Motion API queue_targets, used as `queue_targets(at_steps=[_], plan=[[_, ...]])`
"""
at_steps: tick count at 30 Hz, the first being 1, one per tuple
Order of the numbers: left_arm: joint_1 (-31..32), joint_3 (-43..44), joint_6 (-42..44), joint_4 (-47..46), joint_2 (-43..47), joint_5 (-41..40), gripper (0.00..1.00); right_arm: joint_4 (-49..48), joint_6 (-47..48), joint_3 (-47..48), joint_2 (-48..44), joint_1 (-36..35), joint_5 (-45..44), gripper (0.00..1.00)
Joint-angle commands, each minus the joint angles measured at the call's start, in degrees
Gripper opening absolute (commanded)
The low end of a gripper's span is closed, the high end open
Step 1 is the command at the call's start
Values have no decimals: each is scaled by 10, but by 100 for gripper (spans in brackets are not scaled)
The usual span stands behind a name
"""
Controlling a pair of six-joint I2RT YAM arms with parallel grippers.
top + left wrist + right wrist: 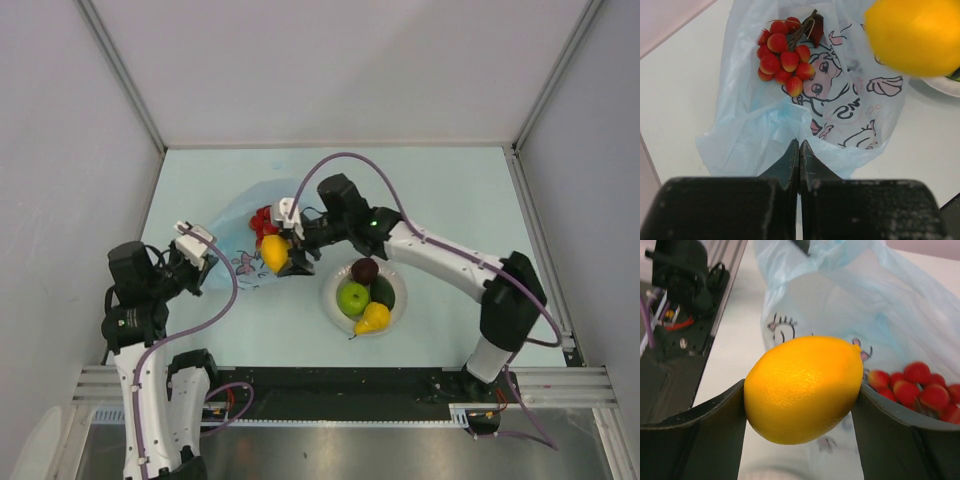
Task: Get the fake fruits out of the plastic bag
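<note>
Top cam first: right gripper point(277, 254) is clamped around the lemon point(273, 250), right at the plastic bag point(232, 222) edge nearest the plate point(330, 303). The plate already holds the green apple point(352, 297), the maroon fruit point(365, 269), the avocado point(385, 293) (half hidden) and a yellow fruit point(372, 319). The strawberries point(263, 221) are partly covered by the arm. On the left wrist cam, the left gripper point(799, 150) has its fingers pressed together at the bag's hem. I read that as pinching the plastic, though the fold itself is hard to see. The strawberries lie on the bag, and the lemon is a blurry blob cut off top right. On the right wrist cam the lemon fills the gap between both fingers, with the bag behind it and the strawberries clipped by the right edge.
</note>
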State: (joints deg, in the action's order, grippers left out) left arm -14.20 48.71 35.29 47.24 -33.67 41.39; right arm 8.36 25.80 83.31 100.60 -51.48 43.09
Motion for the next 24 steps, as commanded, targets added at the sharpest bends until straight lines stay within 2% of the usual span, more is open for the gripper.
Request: queue_targets(at_steps=[1,6,15,20,24], plan=[[1,-13,-25,-58,-3,24,0,164,135,-33,-108,42,13,37],[1,-23,-40,-70,3,25,0,278,200,-66,-141,104,-1,35],[1,-33,-43,-76,-6,31,0,408,287,-154,-221,269,-41,35],[1,-26,-51,-94,-31,38,0,414,319,-203,-221,327,-63,35],[1,-19,-59,-102,-46,41,0,392,321,-230,-188,329,-86,36]])
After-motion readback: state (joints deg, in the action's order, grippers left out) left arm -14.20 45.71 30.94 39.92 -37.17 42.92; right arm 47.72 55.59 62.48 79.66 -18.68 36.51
